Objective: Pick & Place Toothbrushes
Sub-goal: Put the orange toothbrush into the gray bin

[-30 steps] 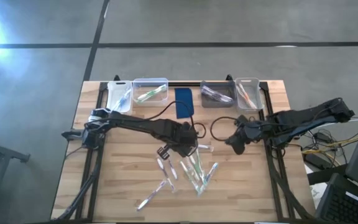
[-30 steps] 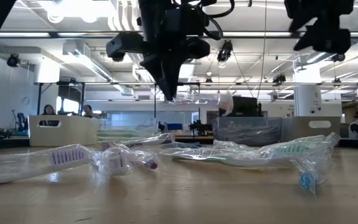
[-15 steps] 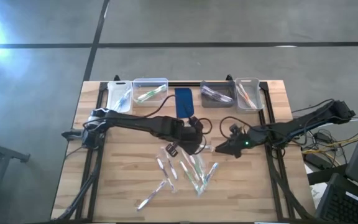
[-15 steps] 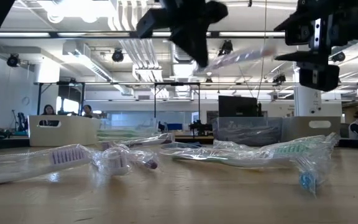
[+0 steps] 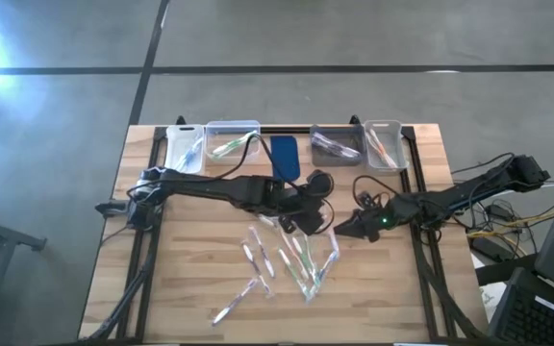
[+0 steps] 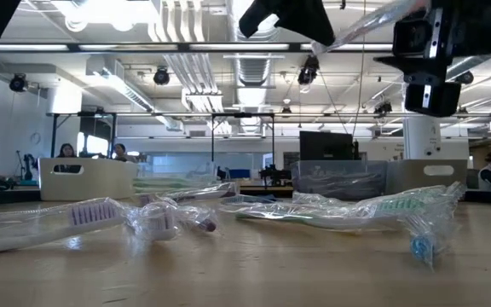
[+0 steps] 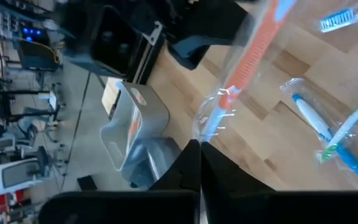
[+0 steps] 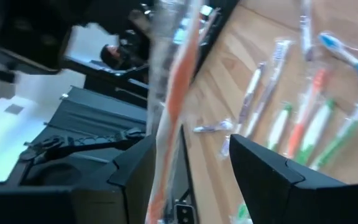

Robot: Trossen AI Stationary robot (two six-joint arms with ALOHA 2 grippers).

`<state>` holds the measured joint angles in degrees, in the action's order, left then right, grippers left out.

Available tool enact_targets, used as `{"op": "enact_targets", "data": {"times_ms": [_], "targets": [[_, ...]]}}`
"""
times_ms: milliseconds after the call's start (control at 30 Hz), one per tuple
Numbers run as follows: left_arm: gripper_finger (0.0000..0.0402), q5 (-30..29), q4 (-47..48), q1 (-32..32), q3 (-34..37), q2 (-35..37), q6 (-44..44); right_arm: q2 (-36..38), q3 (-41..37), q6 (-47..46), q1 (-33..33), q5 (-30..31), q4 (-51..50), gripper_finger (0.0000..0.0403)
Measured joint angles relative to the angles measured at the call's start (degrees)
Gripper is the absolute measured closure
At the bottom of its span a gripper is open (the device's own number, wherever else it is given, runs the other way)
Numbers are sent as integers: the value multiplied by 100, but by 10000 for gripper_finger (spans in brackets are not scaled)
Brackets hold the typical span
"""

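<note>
My left gripper (image 5: pixel 308 219) hangs above the table's middle, shut on one wrapped orange toothbrush (image 7: pixel 253 50), which shows high up and slanting in the low view (image 6: pixel 366 20). My right gripper (image 5: pixel 342 229) is open, just right of the left one. In the right wrist view the toothbrush (image 8: pixel 174 93) stands between its spread fingers, close to one finger (image 8: pixel 143 168); whether it touches, I cannot tell. Several other wrapped toothbrushes (image 5: pixel 291 261) lie flat on the wood below, white with blue, green and orange accents. My left gripper (image 7: pixel 200 146) pinches the crumpled end of the clear wrapper (image 7: pixel 211 119), at one end of the orange toothbrush, between its two shut fingers. The toothbrush is lifted clear of the table and sticks out from the fingers, slanting up toward my right gripper (image 6: pixel 429 81).
Along the far edge stand a white tray (image 5: pixel 185 149), a clear bin (image 5: pixel 233 142), a dark blue pad (image 5: pixel 285 159), a grey bin (image 5: pixel 336 144) and a clear bin (image 5: pixel 383 144), each bin with toothbrushes in it. Bare wood lies to the near left and near right.
My left gripper has risen from the pile with the orange toothbrush, moved toward the table's right and far edge, and turned, so the toothbrush points at my right gripper. My right gripper has come in toward the table's middle and now stands around the toothbrush's free end.
</note>
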<state>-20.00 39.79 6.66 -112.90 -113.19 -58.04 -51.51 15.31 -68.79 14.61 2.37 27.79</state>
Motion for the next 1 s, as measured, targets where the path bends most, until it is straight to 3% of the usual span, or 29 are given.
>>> {"op": "enact_targets", "data": {"times_ms": [267,733,1000], "targets": [[401,4,-35,0,68,0,-230,4,323,291,-4,-296,0,195],[401,-42,-527,7,72,0,-379,-79,407,366,-76,-67,-367,217],[402,-388,-583,-52,74,0,-503,-79,407,362,-76,-84,-376,228]]}}
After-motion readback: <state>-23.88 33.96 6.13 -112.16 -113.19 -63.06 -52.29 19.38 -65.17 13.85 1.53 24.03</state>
